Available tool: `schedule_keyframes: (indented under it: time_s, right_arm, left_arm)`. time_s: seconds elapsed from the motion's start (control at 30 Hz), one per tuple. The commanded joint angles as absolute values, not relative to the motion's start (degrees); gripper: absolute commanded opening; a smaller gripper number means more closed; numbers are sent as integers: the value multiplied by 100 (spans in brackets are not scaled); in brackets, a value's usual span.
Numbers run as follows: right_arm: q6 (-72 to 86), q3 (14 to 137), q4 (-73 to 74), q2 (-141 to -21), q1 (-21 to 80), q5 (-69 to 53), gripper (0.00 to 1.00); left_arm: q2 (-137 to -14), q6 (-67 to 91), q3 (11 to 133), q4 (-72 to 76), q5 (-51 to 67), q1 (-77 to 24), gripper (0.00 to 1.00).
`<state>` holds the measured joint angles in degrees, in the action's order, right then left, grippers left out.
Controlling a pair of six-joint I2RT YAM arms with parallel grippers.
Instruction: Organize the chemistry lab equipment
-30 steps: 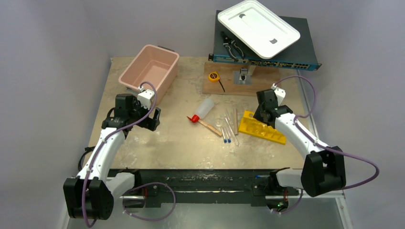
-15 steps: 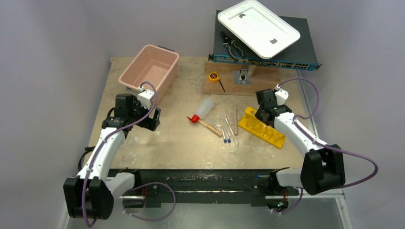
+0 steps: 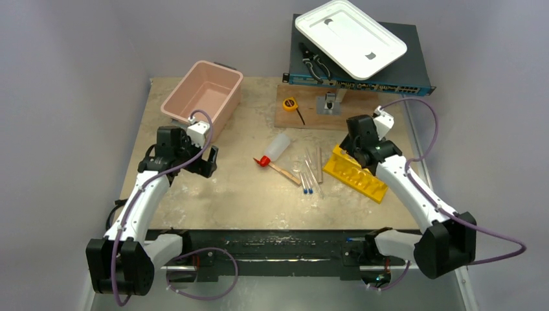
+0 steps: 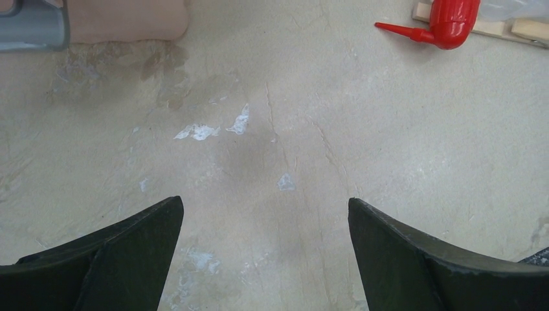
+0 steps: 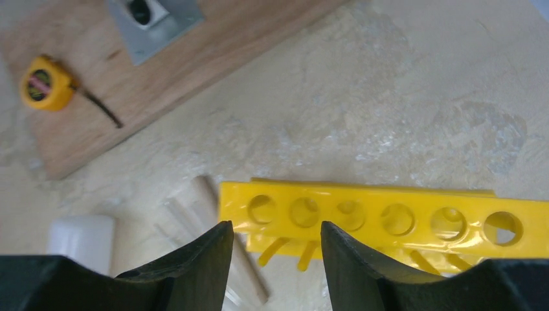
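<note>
Rack [image 5: 373, 219] near edge behind right gripper [image 5: 275, 234] fingers; tubes [image 5: 181, 220] blurry.

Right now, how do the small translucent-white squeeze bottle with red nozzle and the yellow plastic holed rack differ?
The squeeze bottle lies on its side, untouched; the yellow rack sits under the right gripper. The bottle is rounded; the rack is a long bar with a row of empty holes. Both rest on the table.

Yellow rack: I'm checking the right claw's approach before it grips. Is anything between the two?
Nothing visible does. The yellow rack sits on the table below the tips of the right claw, with no other object between them.
</note>
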<state>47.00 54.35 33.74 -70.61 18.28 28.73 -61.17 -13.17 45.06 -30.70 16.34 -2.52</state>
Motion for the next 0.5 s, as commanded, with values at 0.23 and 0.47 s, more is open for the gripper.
schedule_keyframes:
  time_s: [0.23, 0.47]
  right_arm:
    - [4505, 5618, 3122, -7221, 4181, 3190, 37]
    - [4672, 4695, 2409, -7923, 4860, 2996, 40]
  left_arm:
    - [-6242, -1447, 5141, -3585, 2066, -210, 99]
    - [-5990, -1733, 5238, -4020, 2625, -204, 100]
